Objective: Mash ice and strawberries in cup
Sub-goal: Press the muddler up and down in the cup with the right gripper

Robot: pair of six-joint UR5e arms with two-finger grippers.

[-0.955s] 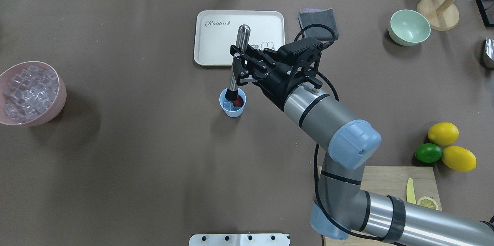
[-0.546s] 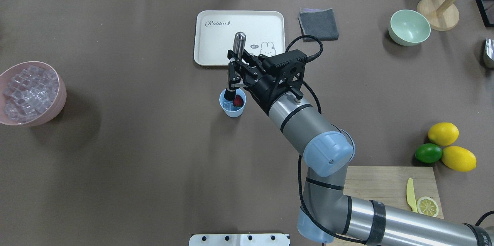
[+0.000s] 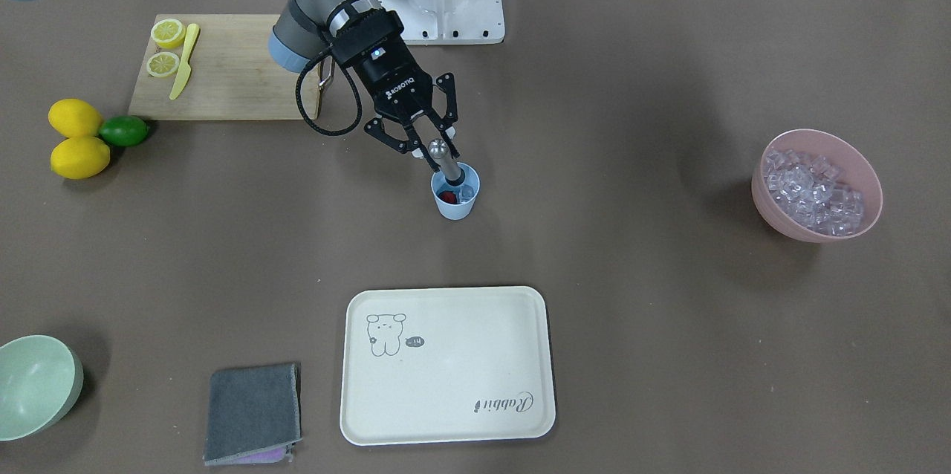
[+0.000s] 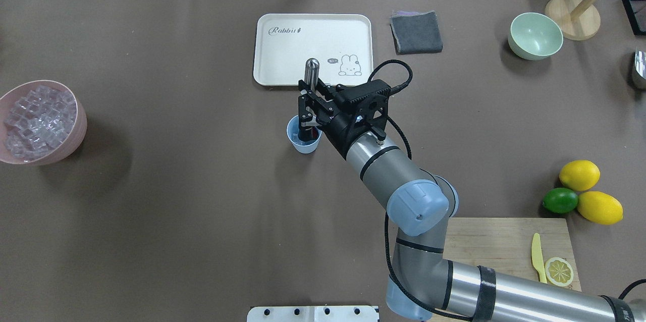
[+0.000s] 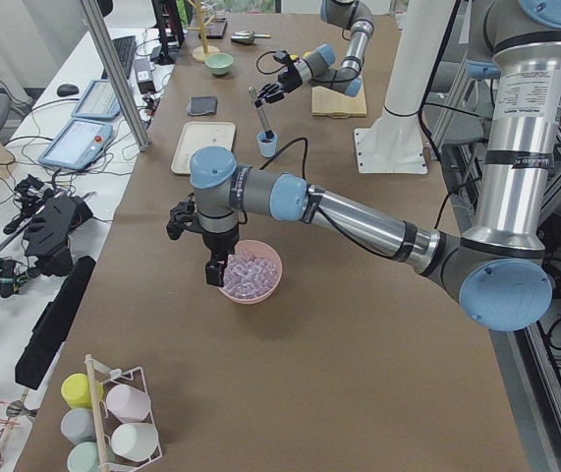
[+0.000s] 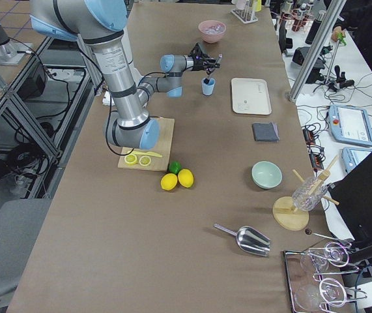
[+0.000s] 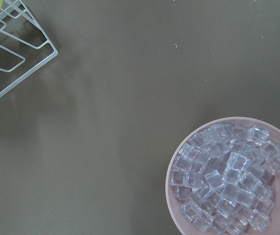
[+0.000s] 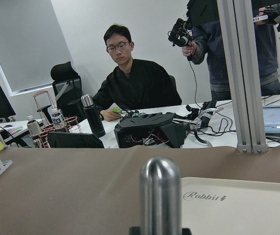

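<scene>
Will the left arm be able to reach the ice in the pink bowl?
Probably yes. The left gripper hangs close by the bowl, the ice lies uncovered, and nothing stands between them.

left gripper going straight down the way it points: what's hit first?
The left gripper likely meets bare table just beside the pink bowl of ice; clipping its rim can't be ruled out.

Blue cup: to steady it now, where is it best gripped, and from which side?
Probably the outer wall of the cup, sideways from the robot's left. The muddler stands in its mouth and the right gripper hangs over its right side, so rim and top are blocked.
</scene>
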